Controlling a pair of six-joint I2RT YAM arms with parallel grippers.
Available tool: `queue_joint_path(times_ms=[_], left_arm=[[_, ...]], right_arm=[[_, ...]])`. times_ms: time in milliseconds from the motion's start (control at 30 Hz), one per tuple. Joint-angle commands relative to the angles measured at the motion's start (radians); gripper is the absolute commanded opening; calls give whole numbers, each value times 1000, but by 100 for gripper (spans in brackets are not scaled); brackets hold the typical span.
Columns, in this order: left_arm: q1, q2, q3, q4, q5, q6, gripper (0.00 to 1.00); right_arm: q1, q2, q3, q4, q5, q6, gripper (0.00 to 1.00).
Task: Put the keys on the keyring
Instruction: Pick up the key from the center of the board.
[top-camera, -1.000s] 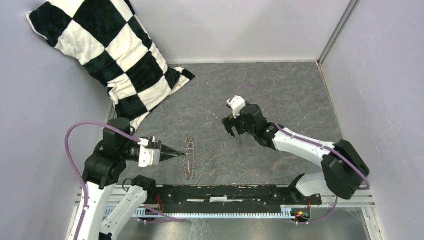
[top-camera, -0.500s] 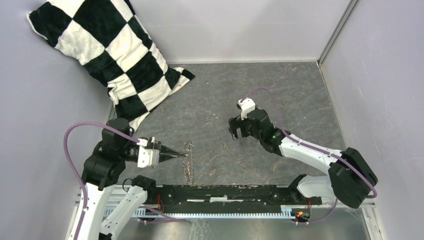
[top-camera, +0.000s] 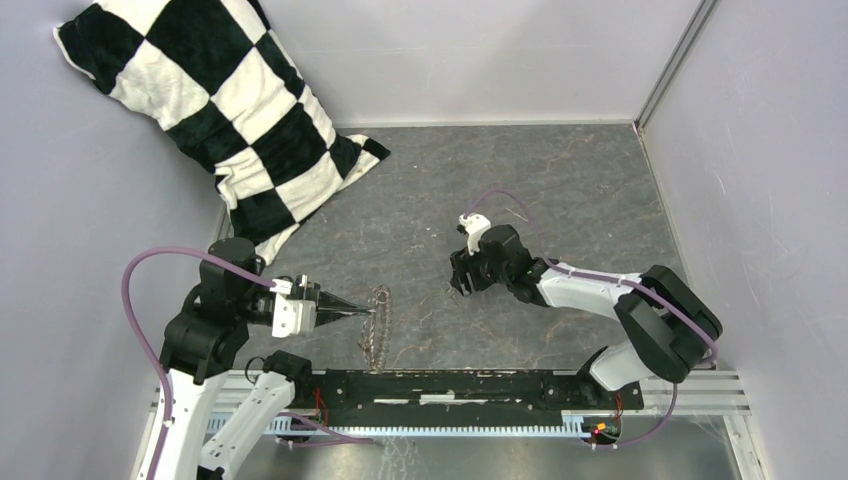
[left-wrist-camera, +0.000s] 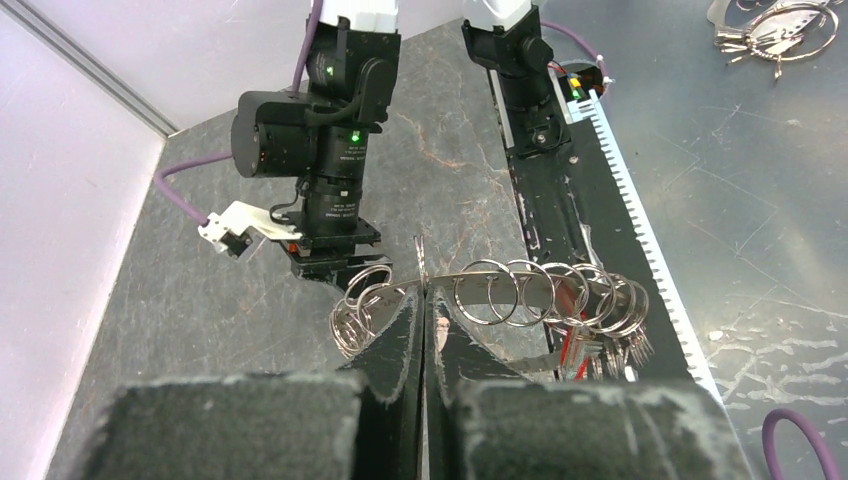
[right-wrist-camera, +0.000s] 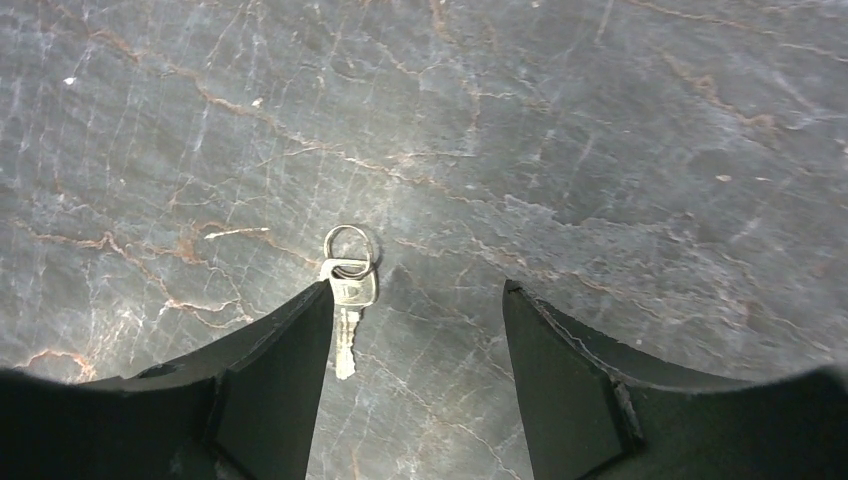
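The keyring (left-wrist-camera: 520, 290), a chain of small silver rings with a red tag (left-wrist-camera: 570, 342), hangs edge-on from my left gripper (left-wrist-camera: 422, 296), which is shut on one of its rings. The top view shows the keyring (top-camera: 377, 326) well above the table at the left gripper's (top-camera: 366, 312) tip. One small silver key (right-wrist-camera: 346, 310) with its own little ring (right-wrist-camera: 349, 243) lies flat on the grey table. My right gripper (right-wrist-camera: 418, 290) hovers low over it, open, and the key lies below the tip of the left finger (right-wrist-camera: 290, 350). In the top view the right gripper (top-camera: 461, 281) partly hides the key.
A black-and-white checkered pillow (top-camera: 220, 110) leans in the far left corner. A black rail (top-camera: 450, 385) runs along the near edge between the arm bases. Grey walls close in both sides. A reflection of the keyring shows beyond the rail.
My right gripper has come down and nearer over the key, and its jaws have narrowed somewhat. The left gripper keeps its hold on the keyring, which has swung slightly.
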Motion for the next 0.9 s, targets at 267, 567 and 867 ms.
queue_joint_path(times_ms=[267,567,867], left_arm=[[1,-5,27,22,32,-27,2],[1,-8,29,22,21,-3,2],[0,-13,31,22,20,-4,2]], right_arm=[[-1,90,13,137,-219,11,68],[0,135,27,135,-249,11,60],[0,161,38,126,-251,0,51]])
